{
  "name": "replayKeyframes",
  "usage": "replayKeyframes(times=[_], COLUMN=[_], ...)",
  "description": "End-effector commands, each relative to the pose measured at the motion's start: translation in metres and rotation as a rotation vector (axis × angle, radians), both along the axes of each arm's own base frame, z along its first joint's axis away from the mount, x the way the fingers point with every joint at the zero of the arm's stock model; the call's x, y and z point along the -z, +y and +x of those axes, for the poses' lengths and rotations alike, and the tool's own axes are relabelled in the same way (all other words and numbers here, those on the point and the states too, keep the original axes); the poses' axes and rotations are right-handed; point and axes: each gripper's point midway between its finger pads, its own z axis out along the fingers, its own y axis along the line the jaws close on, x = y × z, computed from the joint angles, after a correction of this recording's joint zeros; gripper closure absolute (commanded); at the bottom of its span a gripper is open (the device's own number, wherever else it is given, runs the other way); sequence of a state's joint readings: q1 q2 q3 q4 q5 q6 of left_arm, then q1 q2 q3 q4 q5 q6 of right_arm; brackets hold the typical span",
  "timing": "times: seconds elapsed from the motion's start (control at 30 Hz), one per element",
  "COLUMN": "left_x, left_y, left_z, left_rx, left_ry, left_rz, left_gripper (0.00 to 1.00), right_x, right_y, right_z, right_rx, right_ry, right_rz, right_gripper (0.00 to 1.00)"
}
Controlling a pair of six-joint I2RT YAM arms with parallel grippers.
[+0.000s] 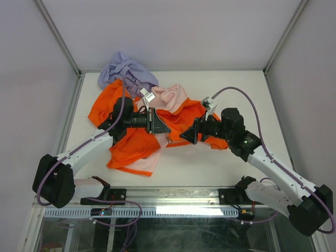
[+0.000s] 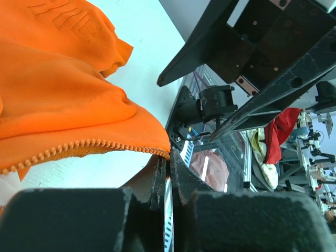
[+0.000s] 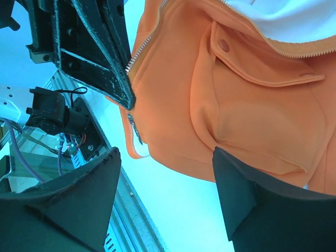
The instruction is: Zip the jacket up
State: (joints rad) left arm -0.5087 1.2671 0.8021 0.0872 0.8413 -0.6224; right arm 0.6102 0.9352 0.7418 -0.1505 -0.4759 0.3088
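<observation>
Jacket point(image 1: 131, 149): orange, crumpled on the surface point(image 1: 210, 168), unzipped. Left fingers point(image 2: 79, 220): pinched on 1 hem corner by the zipper teeth point(image 2: 79, 147). Right fingers point(image 3: 252, 205): spread wide, empty, facing that corner; zipper runs away beyond them.

Quick headcount: one orange jacket point(image 1: 131, 148), one lavender cloth point(image 1: 126, 68), one table point(image 1: 220, 163). Two grippers, the left gripper point(image 1: 161, 127) and the right gripper point(image 1: 188, 134). The right wrist cam also shows one pocket point(image 3: 262, 105) with two snap buttons point(image 3: 224, 45).
</observation>
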Motion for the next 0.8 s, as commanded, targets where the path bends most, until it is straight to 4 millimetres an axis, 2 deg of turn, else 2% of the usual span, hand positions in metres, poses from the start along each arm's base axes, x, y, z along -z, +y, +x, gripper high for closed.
replayKeyframes(times=[0.0, 0.23, 0.5, 0.67, 0.77], left_x=[-0.037, -0.036, -0.042, -0.046, -0.046], left_y=[-0.001, -0.003, -0.008, -0.011, -0.011], left_z=[-0.007, -0.009, -0.012, -0.013, -0.011], left_rx=[0.057, 0.064, 0.068, 0.072, 0.064], left_ry=[-0.065, -0.064, -0.083, -0.090, -0.092], left_rz=[-0.065, -0.061, -0.066, -0.069, -0.068], left_gripper=[1.00, 1.00, 1.00, 1.00, 1.00], right_x=[-0.020, -0.015, 0.001, 0.004, 0.005], right_y=[0.012, 0.036, 0.050, 0.053, 0.055], right_z=[0.005, -0.001, -0.003, -0.003, -0.005], right_rx=[-0.027, -0.118, -0.184, -0.203, -0.221], right_ry=[-0.040, 0.010, 0.036, 0.037, 0.039], right_rz=[0.068, 0.162, 0.173, 0.184, 0.191], right_gripper=[0.26, 0.29, 0.55, 0.61, 0.60])
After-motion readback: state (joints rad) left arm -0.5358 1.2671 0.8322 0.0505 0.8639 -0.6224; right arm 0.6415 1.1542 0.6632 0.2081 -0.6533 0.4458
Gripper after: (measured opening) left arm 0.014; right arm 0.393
